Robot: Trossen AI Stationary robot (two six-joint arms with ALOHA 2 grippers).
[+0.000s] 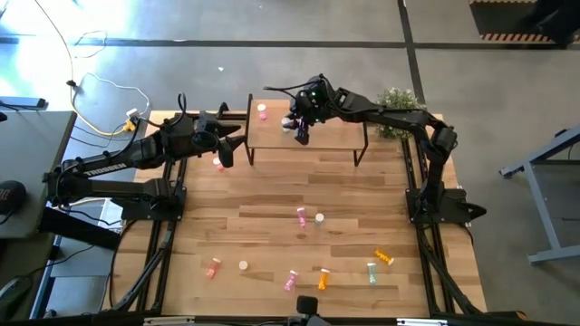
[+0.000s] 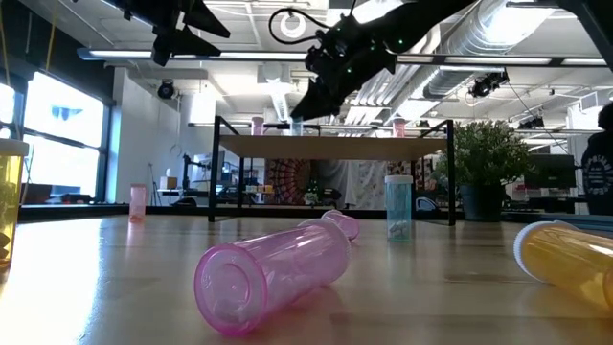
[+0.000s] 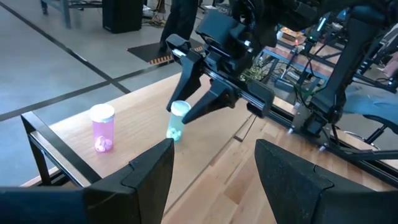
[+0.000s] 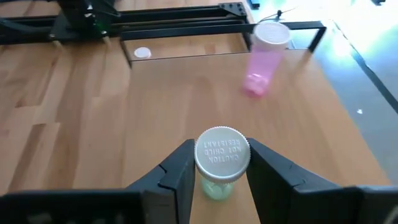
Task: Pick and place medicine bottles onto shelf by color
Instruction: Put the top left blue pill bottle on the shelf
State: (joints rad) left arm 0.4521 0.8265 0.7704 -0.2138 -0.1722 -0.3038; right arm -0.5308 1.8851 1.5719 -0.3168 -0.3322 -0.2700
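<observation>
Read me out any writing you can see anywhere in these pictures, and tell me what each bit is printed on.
"TROSSEN": white letters along the left arm, high view.
"CAUTION NOT CHILD RESISTANT": raised letters on the white cap of the pale green bottle between the right hand's fingers, seen upside down.
Other bottles and caps: no readable print.

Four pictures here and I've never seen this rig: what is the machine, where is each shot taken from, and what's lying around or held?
Two dark robot arms work at a wooden table. One picture looks straight down, one looks level across the tabletop, and two come from cameras on the wrists. The right gripper has its fingers around a pale green bottle standing on the shelf, near an upright pink bottle. The left gripper hangs open and empty beside the shelf. More bottles lie scattered on the table, among them an orange one.
</observation>
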